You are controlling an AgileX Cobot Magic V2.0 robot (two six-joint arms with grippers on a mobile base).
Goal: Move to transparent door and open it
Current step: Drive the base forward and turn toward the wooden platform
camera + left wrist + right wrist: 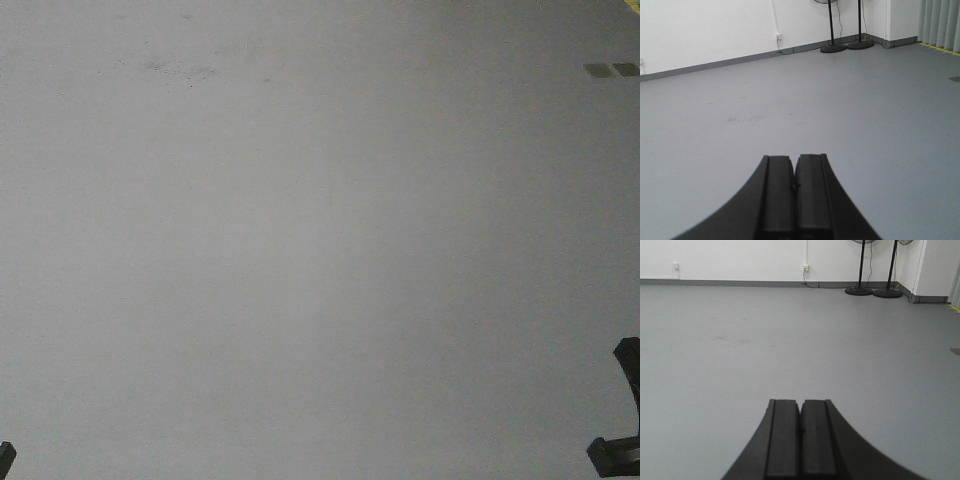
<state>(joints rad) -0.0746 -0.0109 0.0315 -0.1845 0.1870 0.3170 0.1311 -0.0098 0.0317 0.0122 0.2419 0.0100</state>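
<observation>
Arms reach forward, low and level, so each wrist camera looks along its own jaws. Our left gripper (795,159) has its jaws pressed together with nothing between them; our right gripper (801,402) is clenched the same way. Beneath us lies a grey floor (300,260), faintly scuffed. Both wrist views take in a white wall (715,25) with grey skirting and two black fan stands (859,290) near the corner. Both also show pleated blinds (940,20) and a yellow floor line (940,48). The front view looks down at the floor. We cannot tell where the transparent door stands.
</observation>
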